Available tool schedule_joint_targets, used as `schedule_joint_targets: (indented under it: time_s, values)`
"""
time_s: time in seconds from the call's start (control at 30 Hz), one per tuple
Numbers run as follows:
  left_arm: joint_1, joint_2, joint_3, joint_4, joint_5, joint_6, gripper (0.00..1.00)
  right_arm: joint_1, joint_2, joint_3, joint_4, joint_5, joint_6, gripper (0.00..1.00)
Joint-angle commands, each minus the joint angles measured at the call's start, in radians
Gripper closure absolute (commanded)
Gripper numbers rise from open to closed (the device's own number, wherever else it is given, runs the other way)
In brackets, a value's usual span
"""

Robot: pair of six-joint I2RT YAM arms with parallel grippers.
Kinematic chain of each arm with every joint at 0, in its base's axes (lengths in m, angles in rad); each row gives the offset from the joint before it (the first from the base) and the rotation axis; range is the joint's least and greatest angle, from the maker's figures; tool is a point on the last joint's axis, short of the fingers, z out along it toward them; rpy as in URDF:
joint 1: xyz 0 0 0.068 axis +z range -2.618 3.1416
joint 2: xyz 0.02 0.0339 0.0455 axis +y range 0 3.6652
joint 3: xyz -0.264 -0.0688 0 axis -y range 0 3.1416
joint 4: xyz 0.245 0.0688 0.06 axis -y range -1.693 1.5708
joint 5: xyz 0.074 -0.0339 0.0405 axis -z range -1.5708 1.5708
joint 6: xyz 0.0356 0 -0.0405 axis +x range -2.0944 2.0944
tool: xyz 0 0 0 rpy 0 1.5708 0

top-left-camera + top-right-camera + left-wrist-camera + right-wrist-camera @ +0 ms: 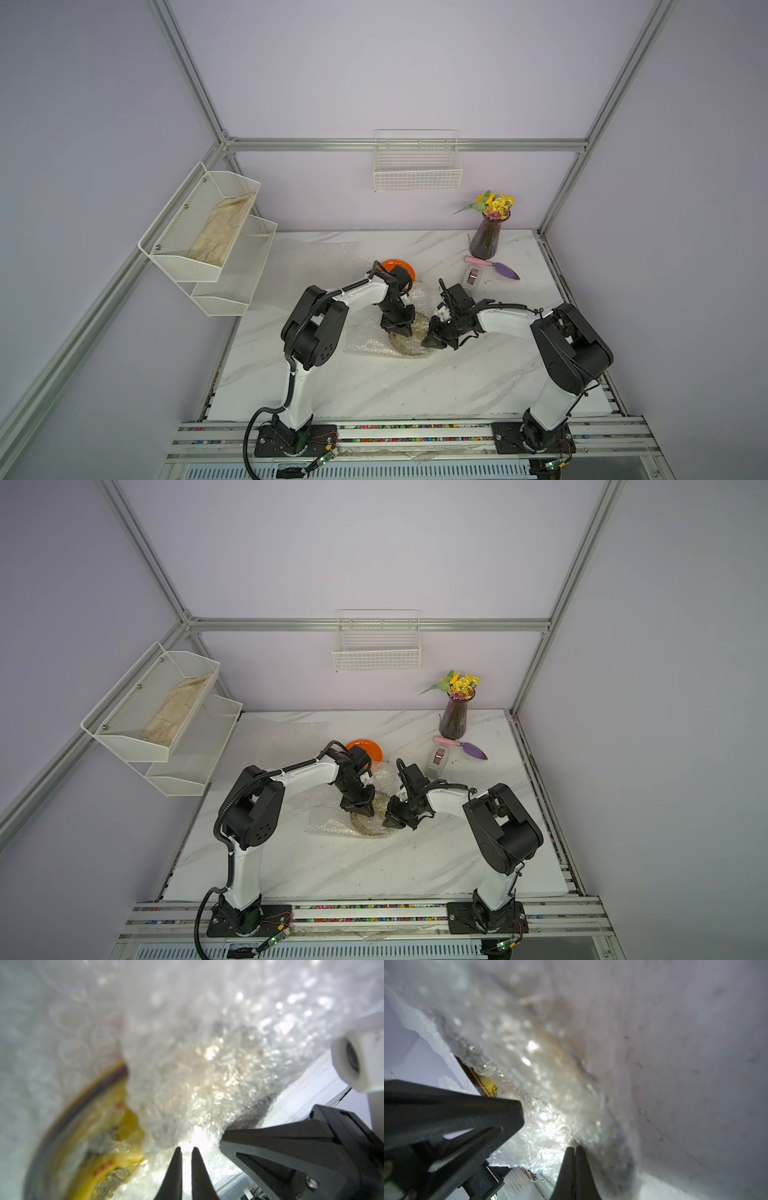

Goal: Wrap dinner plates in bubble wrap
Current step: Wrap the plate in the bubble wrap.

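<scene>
The yellow patterned plate (409,350) (99,1147) lies mid-table on a crumpled sheet of bubble wrap (370,336), part of which is folded over it. The fold (207,1074) covers most of the plate. My left gripper (401,331) (186,1150) is over the plate, tips at the fold, open by a narrow gap. My right gripper (428,343) (574,1148) is at the plate's right rim, shut, with a bit of bubble wrap (550,1126) pinched at its tips. An orange plate (405,266) lies behind the left wrist. Another flat sheet (307,257) lies at the back left.
A grey tape dispenser (472,277), a purple trowel with a pink handle (498,266) and a vase of flowers (484,237) stand at the back right. A mesh shelf with beige cloth (220,232) hangs on the left wall. A wire basket (417,170) hangs on the back wall.
</scene>
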Motion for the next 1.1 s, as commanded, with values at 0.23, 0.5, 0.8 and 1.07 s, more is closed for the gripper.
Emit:
schedule_joint_targets:
  time_s: [0.23,0.5,0.8,1.07]
  values:
    - [-0.059,-0.101,-0.122,-0.062,-0.061,-0.010,0.87,0.003,0.005,-0.032,-0.044,0.058,0.011,1.00]
    - [-0.040,-0.065,-0.188,-0.039,-0.133,-0.008,0.88,0.003,0.002,0.021,-0.102,0.054,-0.031,1.00]
    - [0.024,-0.048,-0.126,-0.037,-0.157,0.035,0.88,0.035,0.026,-0.009,-0.052,0.020,0.011,1.00]
    - [0.041,-0.110,-0.034,-0.124,-0.153,0.047,0.87,0.066,0.034,-0.036,0.008,0.022,0.076,1.00]
